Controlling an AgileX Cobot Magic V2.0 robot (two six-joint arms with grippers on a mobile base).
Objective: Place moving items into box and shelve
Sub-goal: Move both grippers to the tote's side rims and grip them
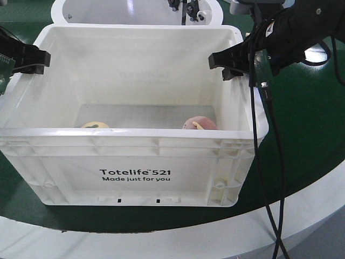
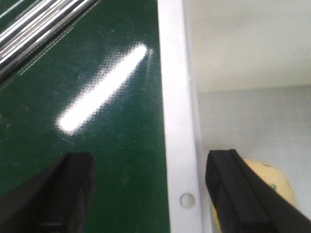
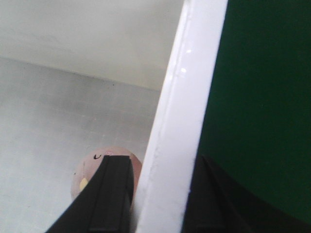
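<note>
Two soft balls lie on the floor of the white box (image 1: 64, 162), which has the black words "Totelife 521" on its front. From the front camera, the pale yellow ball (image 1: 95, 125) is at 7 o'clock on the box floor. The pinkish ball (image 1: 200, 123) is at 5 o'clock. Both are close to the front wall and well apart from each other. The box stands on the green table (image 1: 307, 140).

My left gripper (image 1: 35, 60) is at the box's 9 o'clock side. In its wrist camera its black fingers (image 2: 68, 194) are spread wide. One is outside the wall and one inside, with a gap on each side of the rim. It holds nothing.

My right gripper (image 1: 223, 66) is at the 3 o'clock side. Its fingers (image 3: 112, 199) sit snug on both sides of the rim. I cannot tell if it is really squeezing the wall.
</note>
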